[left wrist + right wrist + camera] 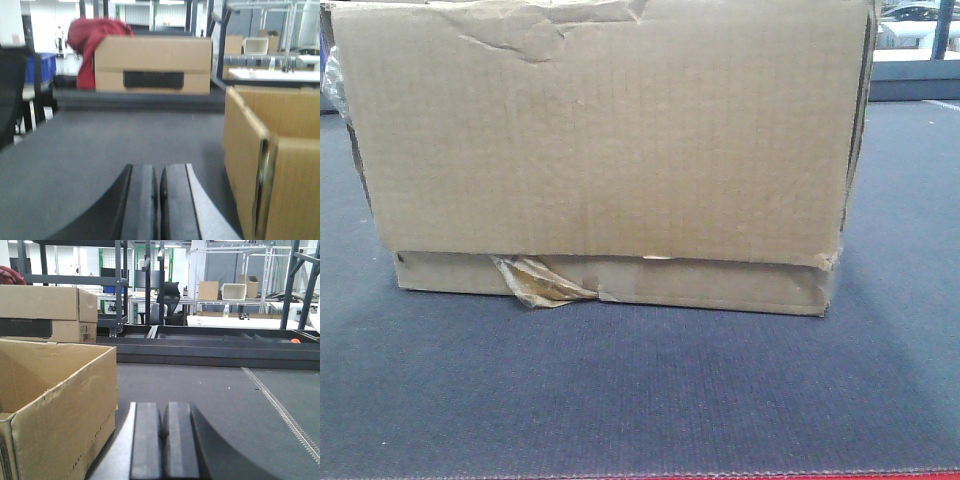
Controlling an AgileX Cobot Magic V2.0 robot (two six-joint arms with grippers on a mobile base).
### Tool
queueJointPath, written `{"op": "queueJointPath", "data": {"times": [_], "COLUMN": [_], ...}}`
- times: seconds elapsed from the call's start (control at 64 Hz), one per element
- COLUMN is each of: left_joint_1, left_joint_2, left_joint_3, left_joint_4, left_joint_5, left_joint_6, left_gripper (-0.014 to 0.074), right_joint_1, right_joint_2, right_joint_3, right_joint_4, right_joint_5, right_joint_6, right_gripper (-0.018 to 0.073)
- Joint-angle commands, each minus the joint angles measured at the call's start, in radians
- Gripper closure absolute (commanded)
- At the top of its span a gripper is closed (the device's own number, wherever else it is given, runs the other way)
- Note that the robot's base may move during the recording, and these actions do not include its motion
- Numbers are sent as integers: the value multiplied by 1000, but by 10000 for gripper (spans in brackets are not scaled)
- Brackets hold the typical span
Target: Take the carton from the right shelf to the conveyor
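The carton (605, 150), a wide brown corrugated box with wrinkled tape on its narrower base strip, stands on the dark ribbed conveyor (640, 390). A sliver of the belt's red frame (720, 477) shows at the bottom edge. In the left wrist view the carton (280, 170) is at the right of my left gripper (159, 172), which is shut and holds nothing. In the right wrist view the carton (55, 405) is at the left of my right gripper (163, 410), also shut and empty. Neither gripper touches the carton. The right shelf is out of view.
A second cardboard box (152, 65) with a black label stands beyond the belt's far edge, a red cloth (90, 40) beside it. Dark trays (225, 342) and metal racks (120, 280) lie beyond. A blue bin (42, 67) sits at the far left.
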Motion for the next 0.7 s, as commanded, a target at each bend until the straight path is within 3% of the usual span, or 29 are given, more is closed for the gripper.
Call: {"op": "queueJointPath", "data": {"times": [0.0, 0.141, 0.188, 0.688], "left_joint_1": [2, 2, 2, 2], "left_joint_2": [-25, -25, -25, -25], "left_joint_3": [116, 216, 216, 216], "left_joint_4": [-30, -38, -38, -38], "left_joint_5": [-63, -205, -149, -168], "left_joint_6": [-1, -1, -1, -1], "left_gripper": [576, 576, 576, 576], "right_joint_1": [0, 0, 0, 0], "right_joint_2": [-5, -5, -5, -5], "right_joint_3": [1, 1, 1, 1], "right_joint_4": [-11, -11, -11, -11], "right_joint_5": [-23, -23, -21, -23], "right_joint_6": [-6, -6, -6, -6], "right_gripper": [637, 637, 637, 637]}}
